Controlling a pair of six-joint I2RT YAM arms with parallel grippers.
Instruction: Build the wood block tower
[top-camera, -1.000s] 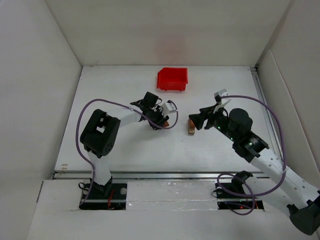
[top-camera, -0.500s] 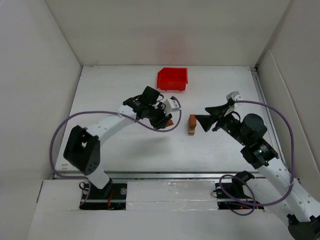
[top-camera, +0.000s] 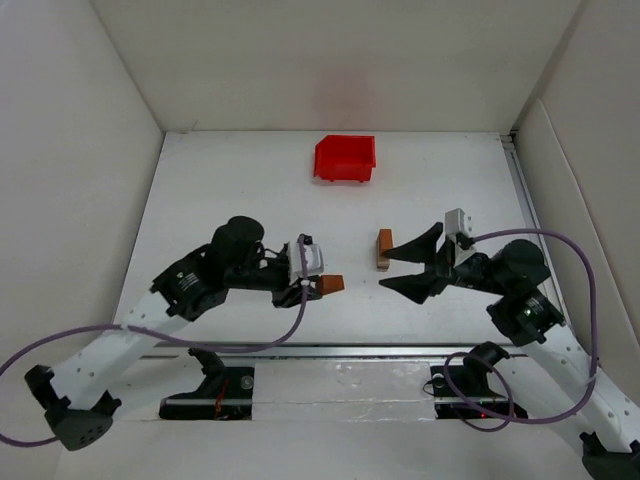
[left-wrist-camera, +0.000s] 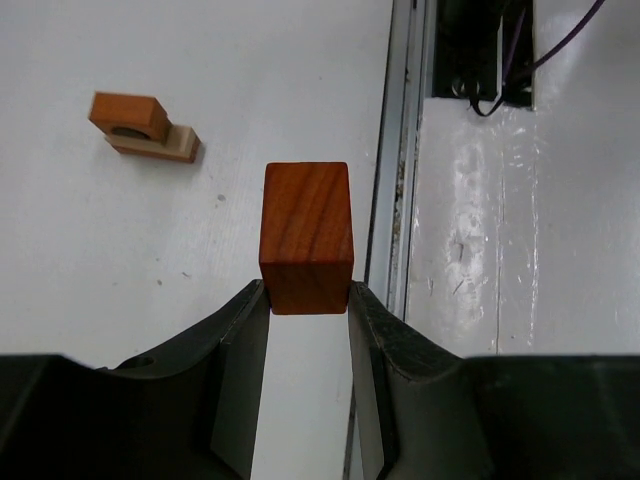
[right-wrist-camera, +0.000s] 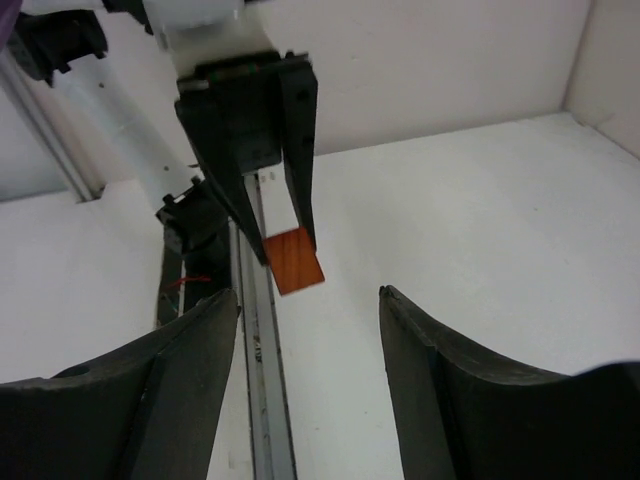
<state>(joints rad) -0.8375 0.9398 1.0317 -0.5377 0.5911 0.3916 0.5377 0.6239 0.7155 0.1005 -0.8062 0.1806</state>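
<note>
My left gripper (top-camera: 318, 285) is shut on the dark reddish-brown block (top-camera: 331, 284), held out sideways near the table's front edge. In the left wrist view that block (left-wrist-camera: 306, 238) sticks out past the fingertips of the left gripper (left-wrist-camera: 307, 295). An orange-brown block (left-wrist-camera: 127, 113) lies against a light tan block (left-wrist-camera: 182, 148); from above they show as one small stack (top-camera: 384, 250) at mid-table. My right gripper (top-camera: 388, 268) stands open just right of the stack, touching nothing. Its wrist view shows the right gripper (right-wrist-camera: 310, 295) empty, facing the held block (right-wrist-camera: 295, 262).
A red plastic bin (top-camera: 345, 158) sits at the back of the table. A metal rail (left-wrist-camera: 400, 180) runs along the table's front edge beside the held block. White walls enclose the left, right and back sides.
The left arm has swung back toward the front edge, carrying the dark block away from the bin side. The right gripper has drawn back and risen beside the two-block stack.
</note>
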